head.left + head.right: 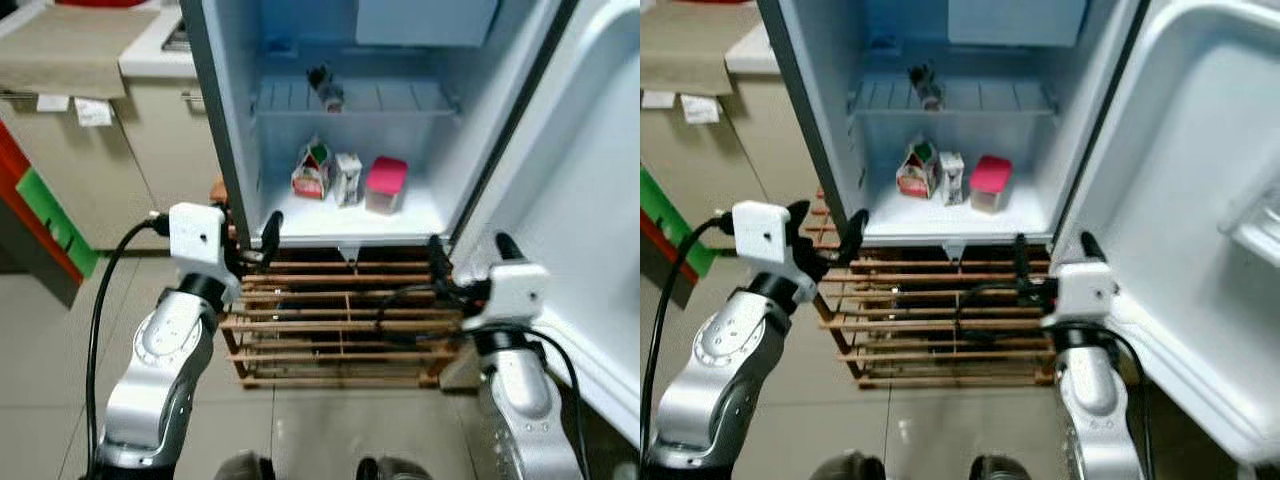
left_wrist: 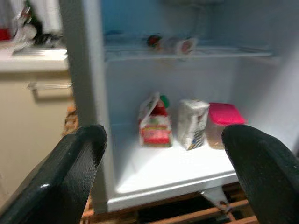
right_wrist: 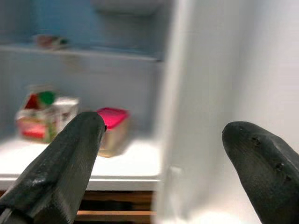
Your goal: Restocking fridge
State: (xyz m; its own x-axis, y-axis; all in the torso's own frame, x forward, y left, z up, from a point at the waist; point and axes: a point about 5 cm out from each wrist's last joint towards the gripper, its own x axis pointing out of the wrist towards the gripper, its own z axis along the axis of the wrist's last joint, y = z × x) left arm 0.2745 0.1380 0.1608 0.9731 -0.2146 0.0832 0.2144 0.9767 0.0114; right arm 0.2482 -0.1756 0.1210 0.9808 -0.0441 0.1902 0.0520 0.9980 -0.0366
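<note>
Left eye view: I see the fridge (image 1: 235, 150) open, two cartons (image 1: 328, 172) and a pink-lidded tub (image 1: 385, 184) shelved at the back, both the left pincer (image 1: 252, 236) and right pincer (image 1: 470, 250) apart, empty.

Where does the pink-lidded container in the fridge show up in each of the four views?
Left eye view: pink-lidded container on the fridge floor, right of the two cartons.
Right eye view, same spot.
Left wrist view, right of the grey carton.
Right wrist view, beside the left-hand finger.
Shared landmark: red and green carton.
</note>
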